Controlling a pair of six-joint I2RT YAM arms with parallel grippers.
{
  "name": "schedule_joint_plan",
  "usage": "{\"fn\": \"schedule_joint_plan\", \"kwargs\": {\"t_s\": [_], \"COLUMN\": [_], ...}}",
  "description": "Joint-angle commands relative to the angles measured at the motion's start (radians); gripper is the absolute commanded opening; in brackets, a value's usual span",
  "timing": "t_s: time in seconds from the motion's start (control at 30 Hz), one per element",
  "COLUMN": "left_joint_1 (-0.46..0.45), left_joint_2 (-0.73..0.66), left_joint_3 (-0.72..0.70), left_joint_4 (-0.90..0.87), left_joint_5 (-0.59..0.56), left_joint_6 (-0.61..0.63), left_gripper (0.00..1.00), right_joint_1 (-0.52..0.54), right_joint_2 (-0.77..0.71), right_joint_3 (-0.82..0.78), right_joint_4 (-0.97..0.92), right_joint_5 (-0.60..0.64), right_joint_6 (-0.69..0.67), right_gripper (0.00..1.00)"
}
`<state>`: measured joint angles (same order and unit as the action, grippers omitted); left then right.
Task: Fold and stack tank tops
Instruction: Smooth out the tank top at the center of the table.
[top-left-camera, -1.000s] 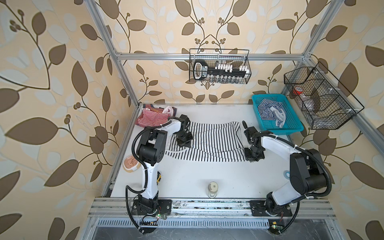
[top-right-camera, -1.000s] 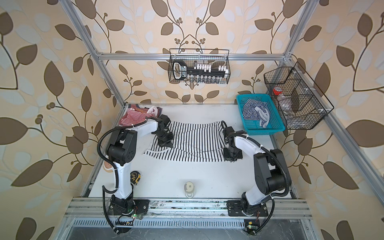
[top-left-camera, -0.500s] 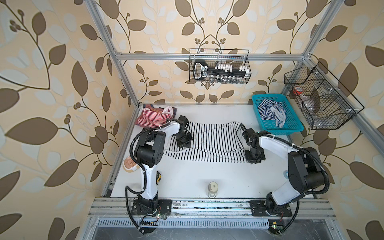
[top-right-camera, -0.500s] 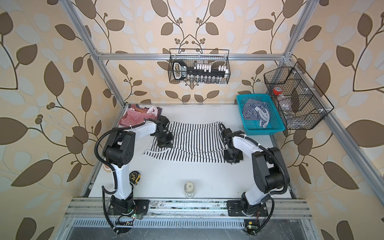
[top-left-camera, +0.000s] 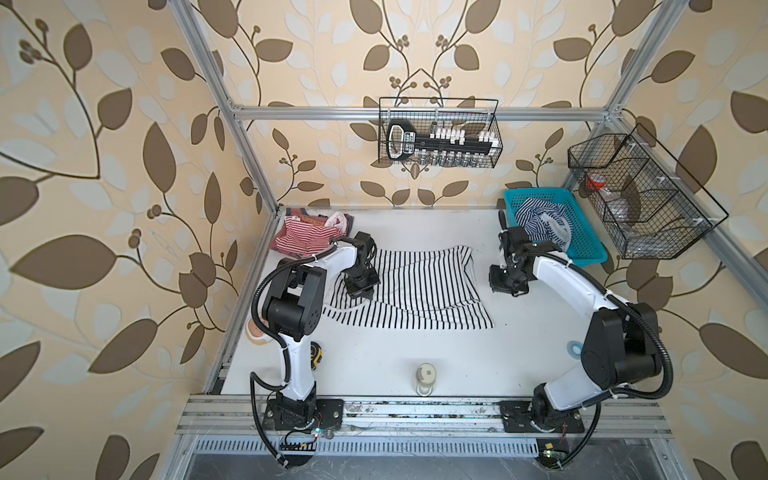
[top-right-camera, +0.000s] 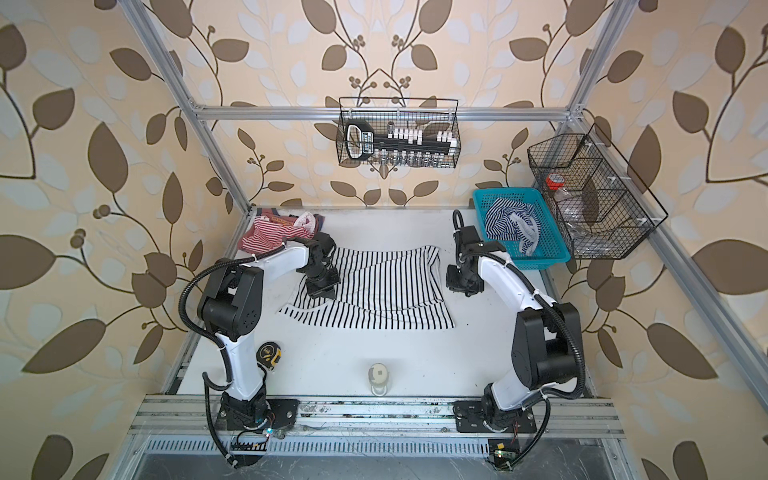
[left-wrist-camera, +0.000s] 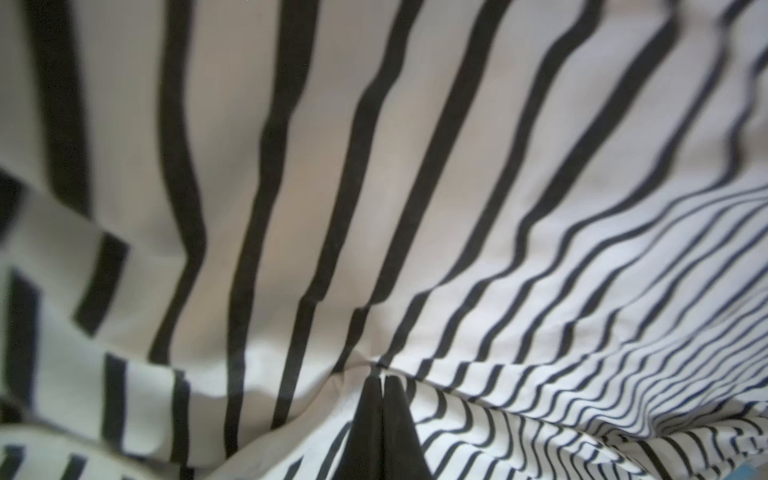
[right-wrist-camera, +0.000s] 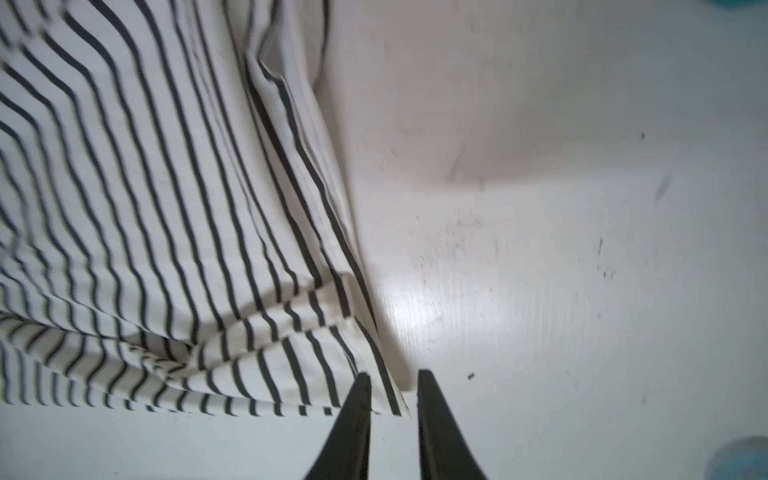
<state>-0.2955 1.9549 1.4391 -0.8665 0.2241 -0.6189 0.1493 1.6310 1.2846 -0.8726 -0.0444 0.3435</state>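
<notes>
A white tank top with narrow black stripes (top-left-camera: 415, 291) (top-right-camera: 386, 291) lies spread across the middle of the table. My left gripper (top-left-camera: 362, 293) (left-wrist-camera: 381, 376) rests on its left part, shut, with the cloth puckered at the fingertips. To the right of the top's edge (right-wrist-camera: 345, 324), my right gripper (top-left-camera: 504, 286) (right-wrist-camera: 394, 374) hovers with its jaws slightly apart and nothing between them. A red-and-white top (top-left-camera: 303, 237) lies bunched in the far left corner. A navy-striped top (top-left-camera: 540, 220) lies in the blue basket (top-left-camera: 590, 249).
A yellow tape measure (top-right-camera: 269, 355) lies by the left arm's base. A small jar (top-left-camera: 424, 376) stands at the front centre, and a blue ring (top-left-camera: 575, 348) lies near the right arm. Wire baskets (top-left-camera: 440, 141) (top-left-camera: 640, 195) hang on the back and right frame.
My right gripper has opened, let go of the top's right edge and drawn slightly away from it. The left gripper has stayed shut in place.
</notes>
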Motion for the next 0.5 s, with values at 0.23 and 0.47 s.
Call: {"fn": "schedule_joint_plan", "kwargs": {"t_s": [0.23, 0.47], "left_joint_1": [0.034, 0.134], "left_joint_2": [0.086, 0.272], "left_joint_3": [0.426, 0.628], "left_joint_4": [-0.176, -0.202], "left_joint_5": [-0.086, -0.065], "left_joint_6": [0.071, 0.088], "left_gripper": [0.04, 0.00], "right_joint_1": [-0.060, -0.095], "right_joint_2": [0.400, 0.559], "right_joint_3": [0.364, 0.495], "right_joint_4": [0.144, 0.183], "right_joint_5": [-0.281, -0.355], "right_joint_6": [0.006, 0.044], "right_gripper": [0.24, 0.25]}}
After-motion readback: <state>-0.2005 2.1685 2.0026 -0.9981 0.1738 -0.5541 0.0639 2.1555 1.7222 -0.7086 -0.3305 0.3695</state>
